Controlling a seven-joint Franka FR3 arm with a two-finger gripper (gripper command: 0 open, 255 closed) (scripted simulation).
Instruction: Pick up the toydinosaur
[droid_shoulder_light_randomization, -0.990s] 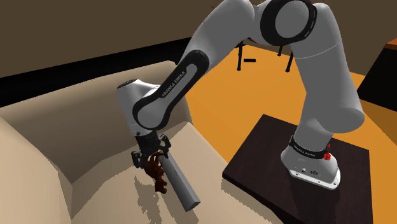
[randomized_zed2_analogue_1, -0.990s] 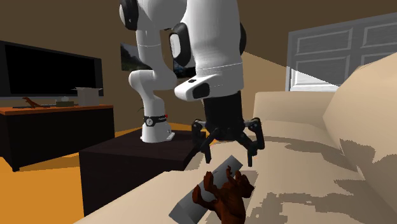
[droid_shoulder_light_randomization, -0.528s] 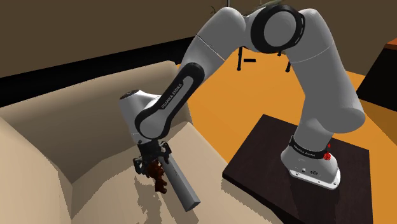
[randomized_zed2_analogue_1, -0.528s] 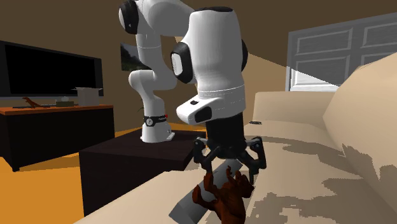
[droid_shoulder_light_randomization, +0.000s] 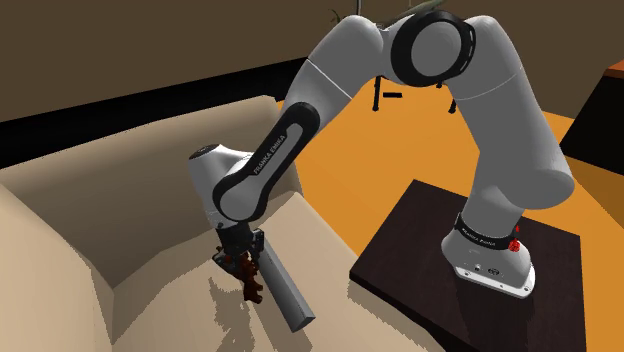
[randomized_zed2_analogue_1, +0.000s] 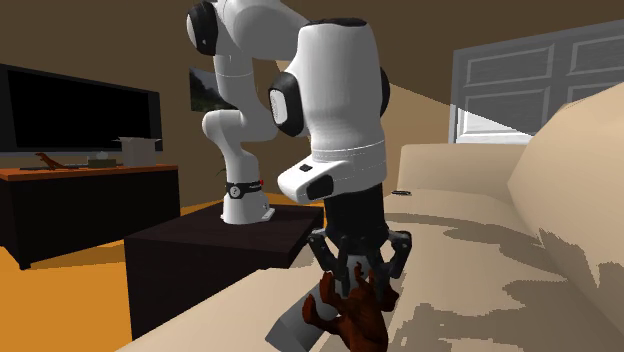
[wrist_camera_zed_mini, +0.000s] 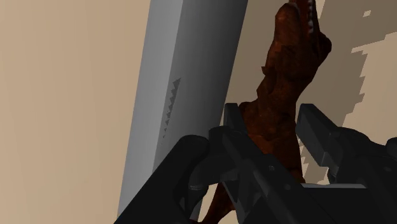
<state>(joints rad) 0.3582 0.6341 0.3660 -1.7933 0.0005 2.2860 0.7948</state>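
Low on beige sofa (wrist_camera_zed_mini: 63, 95), pincer (wrist_camera_zed_mini: 272, 116) clasps brown dinosaur (wrist_camera_zed_mini: 286, 57) just beside grey bar (wrist_camera_zed_mini: 184, 83).

Reddish-brown toy dinosaur (wrist_camera_zed_mini: 281, 83) on beige couch (wrist_camera_zed_mini: 63, 95)

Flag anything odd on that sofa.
A plain grey slab lies on the sofa seat, close beside the toy dinosaur below the hand. A bare block like that looks out of place there.

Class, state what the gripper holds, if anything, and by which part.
Cannot be told: the gripper straddles the brown toy dinosaur at its middle, on the sofa beside a grey block, but contact is unclear.
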